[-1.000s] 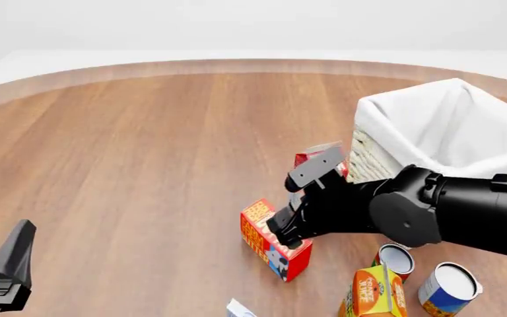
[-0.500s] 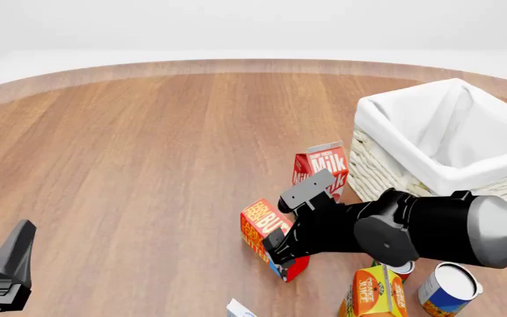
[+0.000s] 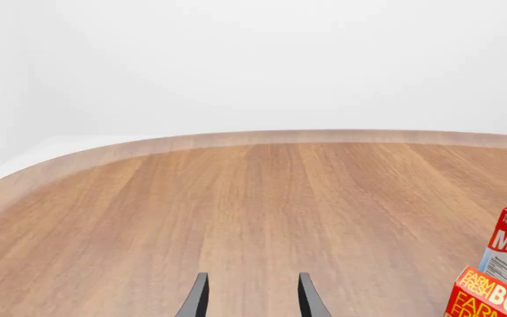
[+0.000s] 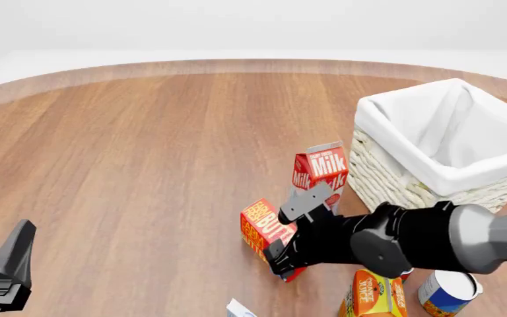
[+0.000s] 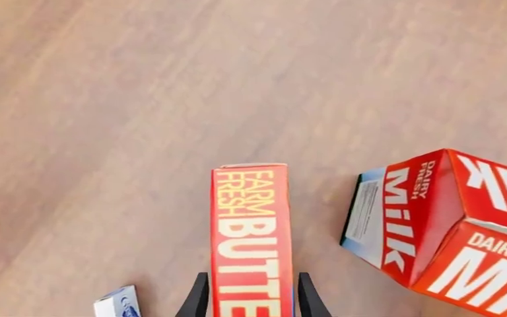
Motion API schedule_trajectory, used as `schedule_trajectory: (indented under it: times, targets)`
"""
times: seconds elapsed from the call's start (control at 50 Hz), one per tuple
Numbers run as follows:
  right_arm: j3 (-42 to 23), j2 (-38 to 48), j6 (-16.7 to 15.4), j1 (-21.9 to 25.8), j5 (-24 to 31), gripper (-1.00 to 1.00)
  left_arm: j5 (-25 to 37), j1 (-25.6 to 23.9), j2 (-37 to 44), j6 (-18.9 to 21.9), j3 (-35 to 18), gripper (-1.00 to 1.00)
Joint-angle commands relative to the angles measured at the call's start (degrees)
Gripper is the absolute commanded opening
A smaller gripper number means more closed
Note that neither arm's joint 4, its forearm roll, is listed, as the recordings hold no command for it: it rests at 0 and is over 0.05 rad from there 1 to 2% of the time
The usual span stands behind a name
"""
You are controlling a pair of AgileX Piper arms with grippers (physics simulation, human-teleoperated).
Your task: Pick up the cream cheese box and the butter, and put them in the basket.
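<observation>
The right pincer (image 4: 282, 232) is low over the round wooden worktop (image 4: 148, 145), its two dark fingers (image 5: 197, 298) spread to either side of the oblong red-and-orange butter box with yellow lettering (image 5: 251, 238). In the right wrist view the box lies lengthwise in the gap between them; whether the pads actually press its sides cannot be told from here, so the grip is uncertain. The butter (image 4: 267, 231) rests on the worktop directly under this pincer. Just beyond the pincer stands the taller red-and-white milk carton (image 4: 321, 170), upright and close to the butter but apart from it. Past that, off to the pincer's right, sits the large square cream-white wicker basket with a white cloth liner (image 4: 412, 142). The small flat white cream cheese box with blue print (image 4: 238, 308) lies on the worktop near the pincer's left finger, mostly cut off by the frame edge. Behind the pincer, beneath the arm, are an orange juice carton (image 4: 372, 294) and a blue-and-white tin can (image 4: 447, 290).

The left pincer (image 3: 250, 298) is released, fingers parted over bare wood, well apart from all of this.
</observation>
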Motion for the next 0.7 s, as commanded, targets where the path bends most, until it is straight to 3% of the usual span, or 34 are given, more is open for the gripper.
schedule_trajectory:
  times: [0.02, 0.12, 0.14, 0.44, 0.7]
  targets:
    - [0.4, 0.9, 0.1, -0.1, -1.3, 1.00, 0.0, 0.0, 0.0, 0.0, 0.0, 1.00]
    - [0.7, 1.6, 0.8, 0.5, -2.2, 1.00, 0.0, 0.0, 0.0, 0.0, 0.0, 1.00]
    - [0.8, 1.6, 0.8, 0.5, -2.3, -1.00, 0.0, 0.0, 0.0, 0.0, 0.0, 1.00]
    - [0.3, -1.8, 0.1, 1.0, 0.5, -1.00, 0.0, 0.0, 0.0, 0.0, 0.0, 1.00]
    - [-1.4, -11.3, -3.5, 1.0, 8.0, -1.00, 0.0, 0.0, 0.0, 0.0, 0.0, 1.00]
